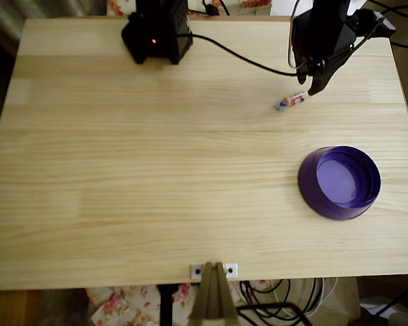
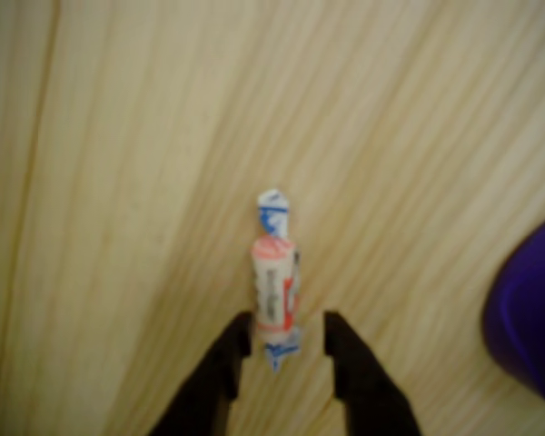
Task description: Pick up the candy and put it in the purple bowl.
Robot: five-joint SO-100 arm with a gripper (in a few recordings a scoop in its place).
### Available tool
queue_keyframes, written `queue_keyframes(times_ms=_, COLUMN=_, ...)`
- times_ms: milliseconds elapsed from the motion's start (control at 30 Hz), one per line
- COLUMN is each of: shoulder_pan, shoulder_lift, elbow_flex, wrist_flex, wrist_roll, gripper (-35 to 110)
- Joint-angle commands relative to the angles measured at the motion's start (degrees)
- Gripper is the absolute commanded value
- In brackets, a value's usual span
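While the purple bowl [image 1: 339,182] lies bare, open gripper [image 2: 286,338] astride the candy's [image 2: 275,289] near end

One candy [image 1: 291,101], one purple bowl [image 1: 340,182], one table [image 1: 156,183]

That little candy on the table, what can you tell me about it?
The candy is a tiny, long sweet in a white wrapper with a red-orange middle and bluish twisted ends. It lies flat on the pale wooden table, apart from the purple bowl. In the wrist view its near end sits between the open black fingers of the robot's hand; whether they touch it is unclear.
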Motion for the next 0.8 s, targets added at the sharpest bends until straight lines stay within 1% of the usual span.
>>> queue_keyframes(times_ms=0, shoulder_pan=-0.3, shoulder_lift=1.3, elbow_flex=-3.2, wrist_flex=-1.0, wrist_roll=-0.2, gripper=12)
queue_keyframes(times_ms=500, shoulder_pan=-1.5, shoulder_lift=0.6, elbow_flex=2.5, wrist_flex=-6.5, wrist_roll=3.0, gripper=12)
queue_keyframes(times_ms=767, shoulder_pan=-2.4, shoulder_lift=0.8, elbow_flex=4.7, wrist_flex=-7.8, wrist_roll=4.3, gripper=12)
